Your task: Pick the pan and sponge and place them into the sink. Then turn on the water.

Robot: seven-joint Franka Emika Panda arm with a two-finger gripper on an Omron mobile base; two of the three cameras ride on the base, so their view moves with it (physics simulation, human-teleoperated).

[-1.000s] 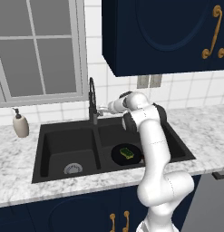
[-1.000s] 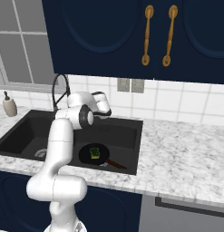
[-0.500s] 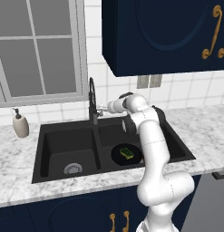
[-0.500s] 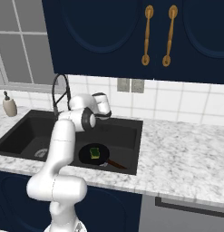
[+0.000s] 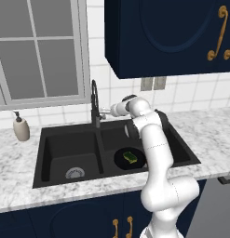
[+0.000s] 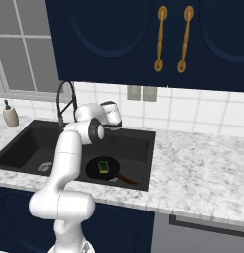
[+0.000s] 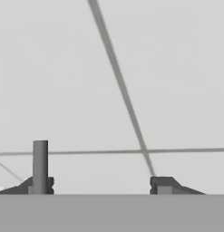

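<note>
Hand view: our gripper (image 7: 102,186) has its fingers apart, the faucet lever (image 7: 40,166) beside one. We see the sponge (image 5: 131,156) in the pan (image 5: 121,159), inside the sink (image 5: 56,143).

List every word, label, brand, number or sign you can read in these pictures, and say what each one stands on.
None: no readable text anywhere.
The soap bottle, the cabinet doors, the wall outlets, the pan and the sponge all carry no print or marks.
</note>
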